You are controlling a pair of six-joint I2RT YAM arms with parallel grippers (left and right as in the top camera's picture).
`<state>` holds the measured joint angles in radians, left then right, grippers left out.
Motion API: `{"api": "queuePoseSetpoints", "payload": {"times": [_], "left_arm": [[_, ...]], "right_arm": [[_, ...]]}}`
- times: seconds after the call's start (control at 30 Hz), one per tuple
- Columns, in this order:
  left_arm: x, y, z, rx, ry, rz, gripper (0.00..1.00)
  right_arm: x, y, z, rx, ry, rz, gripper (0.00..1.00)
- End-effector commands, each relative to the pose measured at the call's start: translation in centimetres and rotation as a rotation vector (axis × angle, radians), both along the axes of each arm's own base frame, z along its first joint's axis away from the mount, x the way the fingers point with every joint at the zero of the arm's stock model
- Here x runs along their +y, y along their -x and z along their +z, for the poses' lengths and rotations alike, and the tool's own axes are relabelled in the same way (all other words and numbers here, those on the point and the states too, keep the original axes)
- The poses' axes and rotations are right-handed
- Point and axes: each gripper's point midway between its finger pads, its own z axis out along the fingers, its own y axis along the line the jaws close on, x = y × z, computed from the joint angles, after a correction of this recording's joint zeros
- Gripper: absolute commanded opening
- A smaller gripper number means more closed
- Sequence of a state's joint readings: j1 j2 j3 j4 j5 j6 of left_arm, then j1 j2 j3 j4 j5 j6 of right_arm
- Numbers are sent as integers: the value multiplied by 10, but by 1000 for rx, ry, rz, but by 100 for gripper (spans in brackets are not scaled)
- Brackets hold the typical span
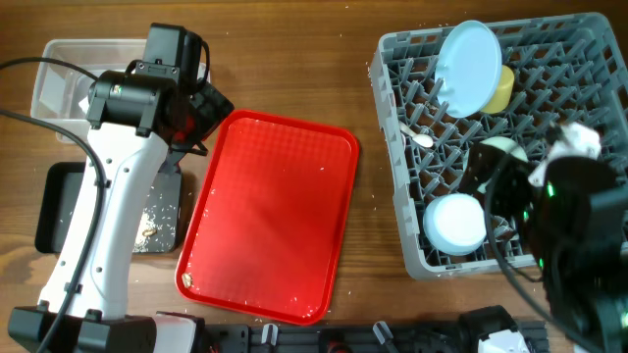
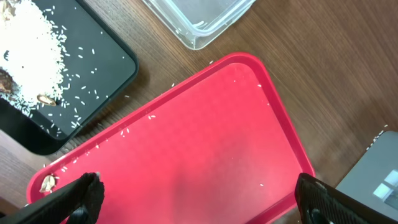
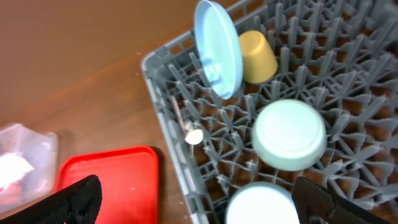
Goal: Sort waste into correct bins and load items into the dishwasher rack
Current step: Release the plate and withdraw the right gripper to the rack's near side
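At the far left stood the clear tub (image 1: 59,71), with something white, seemingly a napkin (image 3: 15,167), inside. Just nearer than the tub lay the black tray (image 1: 57,206), holding a heap of rice (image 2: 31,56) with a few brown bits and loose grains scattered around it.

The left gripper (image 2: 199,208) hung over the far left corner of the red tray (image 1: 270,216). Its fingers (image 2: 81,196) were spread wide with nothing between them. The red tray lay in the middle of the table (image 1: 363,29), between the bins and the rack. It was bare but for scattered grains and a small beige scrap (image 2: 47,183) near its left near corner.

To the right stood the grey rack (image 1: 412,230). At its far side the plate (image 1: 469,67) stood on edge among the pegs, with the yellow cup (image 1: 502,88) on its side just right of it. The spoon (image 1: 420,137) lay near the rack's left wall. The mint bowl (image 3: 289,134) sat upside down around the middle, and the blue bowl (image 1: 457,221), also upside down, sat nearer, by the near left corner.

The right gripper (image 3: 199,208) hovered above the rack. Its fingers (image 3: 74,199) were wide apart and empty, touching none of the dishes.
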<state>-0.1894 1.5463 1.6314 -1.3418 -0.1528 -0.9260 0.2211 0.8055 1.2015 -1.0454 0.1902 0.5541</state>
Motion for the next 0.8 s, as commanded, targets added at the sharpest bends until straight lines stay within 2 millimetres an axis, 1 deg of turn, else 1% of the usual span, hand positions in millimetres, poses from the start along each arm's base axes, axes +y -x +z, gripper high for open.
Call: {"api": "queuePoseSetpoints", "payload": {"times": [0.0, 0.1, 0.23, 0.3, 0.33, 0.37, 0.47, 0.63, 0.7, 0.77], "left_arm": [[3, -2, 1, -7, -17, 3, 100], [3, -2, 1, -7, -17, 3, 100], [3, -2, 1, -7, -17, 3, 100], [3, -2, 1, -7, -17, 3, 100], [3, -2, 1, -7, -17, 3, 100], [3, -2, 1, -7, -17, 3, 100], [3, -2, 1, -7, -17, 3, 100], [3, -2, 1, -7, -17, 3, 100], [3, -2, 1, -7, -17, 3, 100], [3, -2, 1, -7, -17, 3, 100]], "right_arm": [[6, 9, -16, -34, -114, -23, 100], [7, 5, -31, 27, -167, -77, 99], [16, -5, -48, 110, -171, -51, 100], [15, -2, -66, 198, -143, -60, 100], [10, -3, -73, 231, -111, -84, 100], [10, -4, -76, 241, -106, -87, 100], [10, -4, -74, 231, -89, -62, 100], [11, 0, -60, 168, -43, 10, 100], [11, -1, -53, 132, -10, 46, 100], [11, -2, -50, 117, 13, 68, 100]]}}
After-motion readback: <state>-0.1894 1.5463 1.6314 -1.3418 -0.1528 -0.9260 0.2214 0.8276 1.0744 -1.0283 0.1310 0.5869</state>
